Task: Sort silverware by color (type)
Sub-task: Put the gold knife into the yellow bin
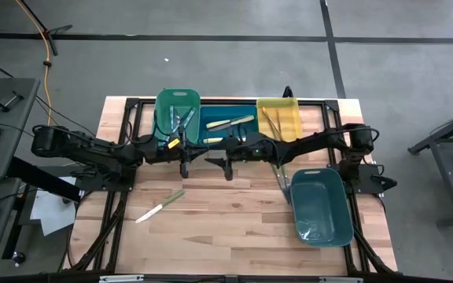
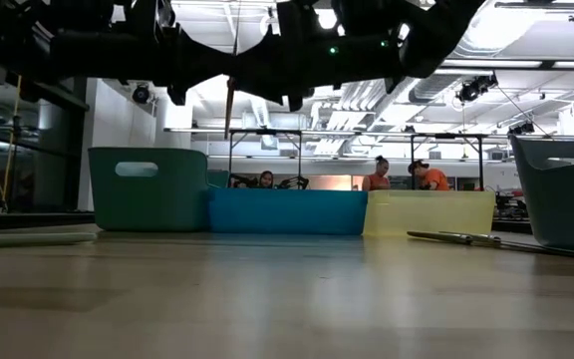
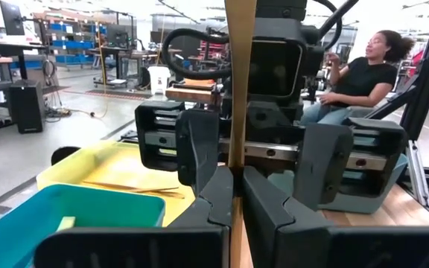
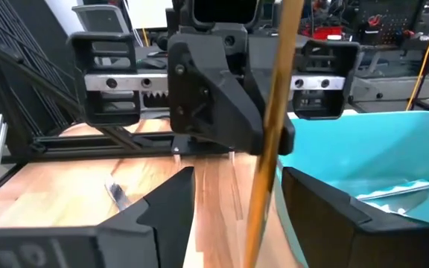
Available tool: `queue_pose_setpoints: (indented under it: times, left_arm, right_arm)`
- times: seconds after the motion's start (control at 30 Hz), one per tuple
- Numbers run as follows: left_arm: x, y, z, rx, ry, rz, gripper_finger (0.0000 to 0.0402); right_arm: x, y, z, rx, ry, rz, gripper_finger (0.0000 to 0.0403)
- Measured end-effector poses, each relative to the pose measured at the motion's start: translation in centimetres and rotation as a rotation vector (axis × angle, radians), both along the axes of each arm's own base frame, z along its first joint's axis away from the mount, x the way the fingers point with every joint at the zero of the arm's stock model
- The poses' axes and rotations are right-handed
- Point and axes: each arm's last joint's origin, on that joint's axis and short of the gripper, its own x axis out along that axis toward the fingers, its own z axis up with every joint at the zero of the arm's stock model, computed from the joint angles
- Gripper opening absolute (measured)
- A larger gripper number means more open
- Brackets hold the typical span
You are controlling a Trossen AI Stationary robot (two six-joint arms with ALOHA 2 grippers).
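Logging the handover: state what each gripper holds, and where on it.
The left gripper is shut on a brownish utensil, low on its shaft. The right gripper is open around it, holding nothing.

Three bins (image 1: 226, 119) stand side by side behind a lone knife (image 1: 159, 207) on the table (image 1: 226, 228).

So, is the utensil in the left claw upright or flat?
Upright: in the low view the brown utensil hangs vertically, with the left claw shut on it.
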Motion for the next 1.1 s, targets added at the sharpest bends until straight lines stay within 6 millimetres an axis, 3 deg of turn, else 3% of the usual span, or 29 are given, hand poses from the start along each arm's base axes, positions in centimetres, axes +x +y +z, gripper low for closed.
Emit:
queue_pose_setpoints:
  times: [0.3,0.43,0.63,0.87,1.1]
  left_arm:
    - [0.01,-0.12,0.07,0.001,-0.007,-0.006,0.0005]
    - [0.0,-0.12,0.09,0.001,-0.009,-0.006,0.0005]
    - [0.0,-0.12,0.11,0.004,-0.011,-0.008,0.0012]
    - [-0.01,-0.12,0.36,0.005,-0.038,-0.008,0.0039]
    - [-0.04,-0.12,0.55,0.007,-0.056,-0.007,0.0045]
  right_arm:
    - [-0.03,0.0,0.01,0.005,0.004,-0.001,0.0172]
    - [-0.03,0.0,0.02,0.006,0.004,-0.001,0.0126]
    - [-0.03,-0.16,0.02,0.026,0.003,-0.009,0.0024]
    - [-0.05,-0.14,0.13,0.033,0.0,-0.009,0.0038]
    - [-0.07,-0.12,-0.1,0.034,0.021,-0.006,0.0019]
